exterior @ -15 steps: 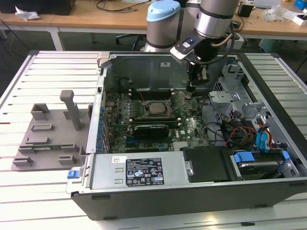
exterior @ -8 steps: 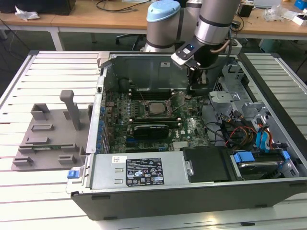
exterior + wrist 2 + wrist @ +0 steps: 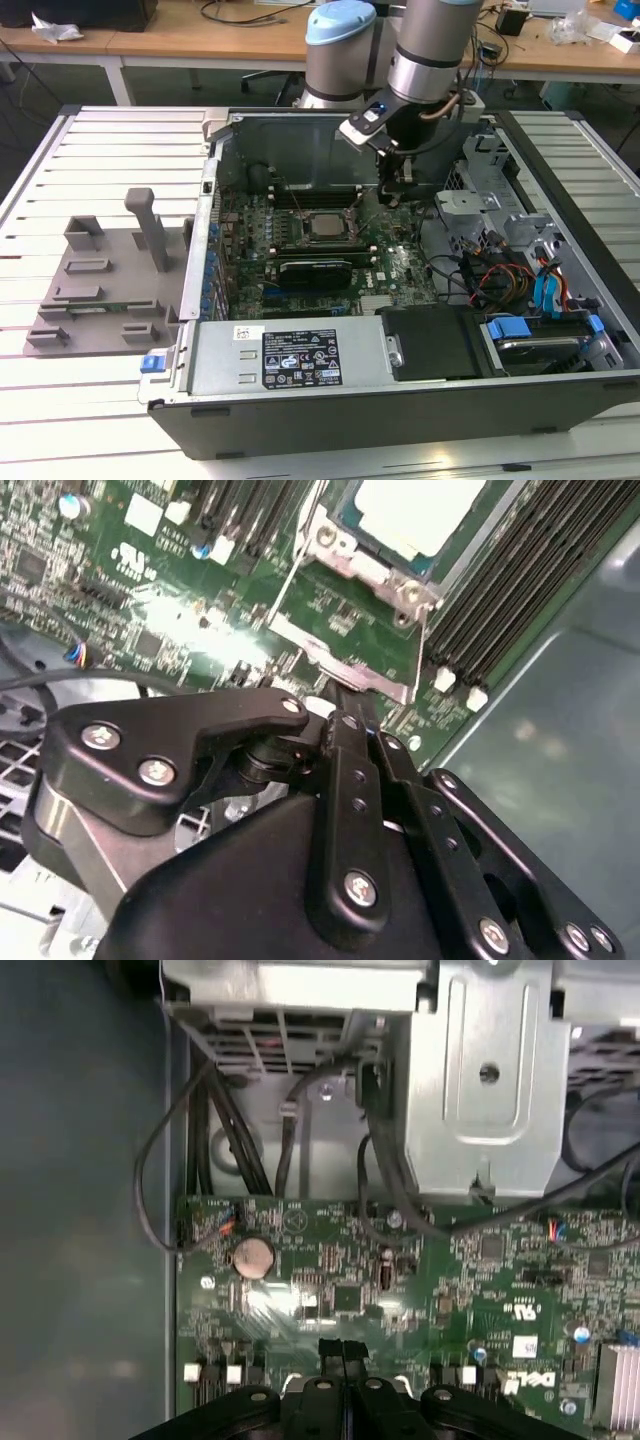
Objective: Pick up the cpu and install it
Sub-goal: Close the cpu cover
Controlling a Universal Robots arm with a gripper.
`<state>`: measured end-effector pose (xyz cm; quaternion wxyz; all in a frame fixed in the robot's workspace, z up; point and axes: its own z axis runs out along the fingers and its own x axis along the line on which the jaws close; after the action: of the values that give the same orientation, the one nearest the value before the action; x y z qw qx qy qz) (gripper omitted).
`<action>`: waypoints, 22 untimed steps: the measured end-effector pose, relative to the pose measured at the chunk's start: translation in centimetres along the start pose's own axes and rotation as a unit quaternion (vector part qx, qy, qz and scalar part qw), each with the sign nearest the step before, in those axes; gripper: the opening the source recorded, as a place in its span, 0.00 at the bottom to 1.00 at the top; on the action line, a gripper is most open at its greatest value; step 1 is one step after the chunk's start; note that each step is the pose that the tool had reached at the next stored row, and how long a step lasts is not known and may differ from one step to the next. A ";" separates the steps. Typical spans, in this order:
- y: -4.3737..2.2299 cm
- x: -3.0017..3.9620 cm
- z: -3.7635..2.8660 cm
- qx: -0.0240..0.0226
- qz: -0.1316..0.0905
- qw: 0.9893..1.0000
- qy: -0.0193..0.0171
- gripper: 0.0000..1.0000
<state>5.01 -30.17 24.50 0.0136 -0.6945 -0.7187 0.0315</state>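
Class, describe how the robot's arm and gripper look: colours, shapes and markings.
The arm has silver-grey round tubes, pale blue joint caps and a black wrist section with a small blue light. In both wrist views the gripper is black, built of jointed links with silver screws.

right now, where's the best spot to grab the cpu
Probably by two opposite edges of its thin rim, coming straight down from above: the cpu lies flat in the socket, so only its top face and rim are exposed.

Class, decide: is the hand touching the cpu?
Apart. In the second wrist view green board shows between the cpu and the hand.
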 end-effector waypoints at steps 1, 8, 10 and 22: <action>-0.24 0.01 0.02 0.000 0.000 1.000 0.000 0.11; -2.02 0.07 0.14 0.000 0.000 1.000 0.000 0.11; -2.36 0.08 0.17 0.000 0.000 1.000 0.000 0.11; -4.78 0.18 0.65 0.000 0.000 1.000 0.000 0.11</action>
<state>0.19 -30.17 24.15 0.0134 -0.6944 -0.7188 0.0312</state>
